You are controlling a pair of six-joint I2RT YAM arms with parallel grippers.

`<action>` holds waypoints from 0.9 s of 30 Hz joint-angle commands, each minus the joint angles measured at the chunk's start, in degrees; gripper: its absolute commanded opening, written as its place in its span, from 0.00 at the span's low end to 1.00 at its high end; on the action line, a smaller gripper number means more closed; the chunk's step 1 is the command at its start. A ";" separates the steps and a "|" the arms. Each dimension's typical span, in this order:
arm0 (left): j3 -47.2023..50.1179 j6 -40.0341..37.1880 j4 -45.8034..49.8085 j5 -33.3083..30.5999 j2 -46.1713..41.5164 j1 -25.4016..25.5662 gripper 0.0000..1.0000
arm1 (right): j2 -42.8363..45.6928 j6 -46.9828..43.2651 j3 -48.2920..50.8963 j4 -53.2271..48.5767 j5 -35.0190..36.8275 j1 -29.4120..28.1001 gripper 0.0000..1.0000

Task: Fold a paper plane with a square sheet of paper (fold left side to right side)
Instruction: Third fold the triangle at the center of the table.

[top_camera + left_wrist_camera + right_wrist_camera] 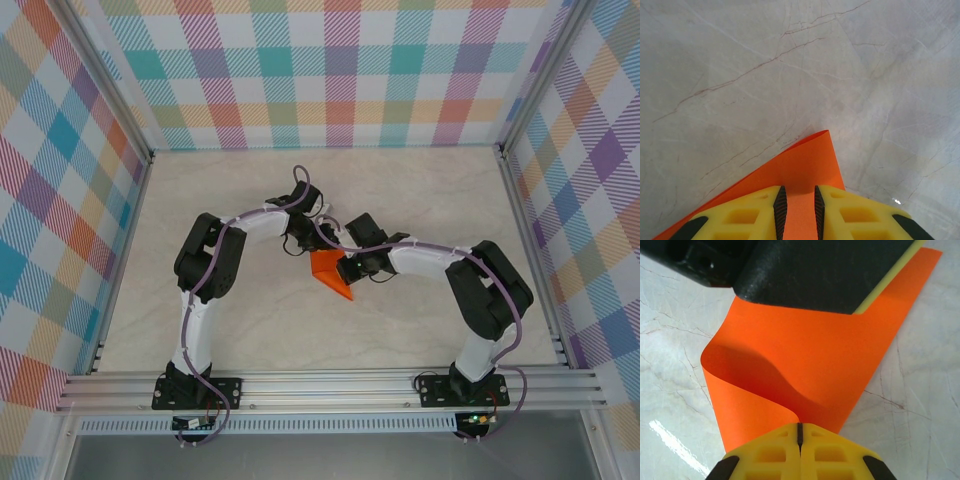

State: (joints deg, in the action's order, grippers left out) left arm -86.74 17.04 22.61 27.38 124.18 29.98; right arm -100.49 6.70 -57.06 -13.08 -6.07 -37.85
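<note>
On the left: left gripper (pixel 797 192) set down on top of the square sheet of paper (pixel 810 160), parted by a narrow slit, with an orange strip visible in the gap and more paper spreading out beneath both yellow fingers (pixel 855 210). Not pinching anything, by the look of it. More likely pressing flat, to pin that part against the marble table (pixel 740 75) and stop any sliding during the fold.

In the middle of the table, between the two wrists: the orange sheet, partly flat under the left gripper, partly lifted toward the right in a soft, rounded curl. No sharp crease along that bend, and no dart shape as yet.

On the right: right gripper (pixel 800 426) closed tight on the raised edge of the sheet, right where the curl climbs into the fingertips. Held up that way, presumably, for carrying one side across onto the other before flattening. Worth minding the pull: too much, and a risk of dragging the paper out from under the pinning gripper.
</note>
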 commanded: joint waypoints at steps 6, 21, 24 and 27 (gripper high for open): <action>0.07 -1.09 4.37 -2.88 2.75 0.96 0.25 | -1.93 0.78 -0.98 -1.25 -0.20 0.39 0.00; 0.07 -0.98 4.48 -2.87 2.55 0.96 0.25 | -1.84 1.74 -0.31 -1.57 2.20 0.47 0.00; -0.01 -1.00 4.50 -2.77 2.46 1.05 0.25 | -2.51 1.41 -1.04 -2.37 2.33 0.49 0.00; 0.08 -1.12 4.59 -2.77 2.38 1.05 0.25 | -3.02 1.21 -1.08 -2.98 2.51 0.45 0.00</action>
State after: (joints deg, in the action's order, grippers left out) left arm -86.85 17.04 22.81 27.33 124.22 30.00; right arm -102.35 7.79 -57.04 -14.41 -3.79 -37.85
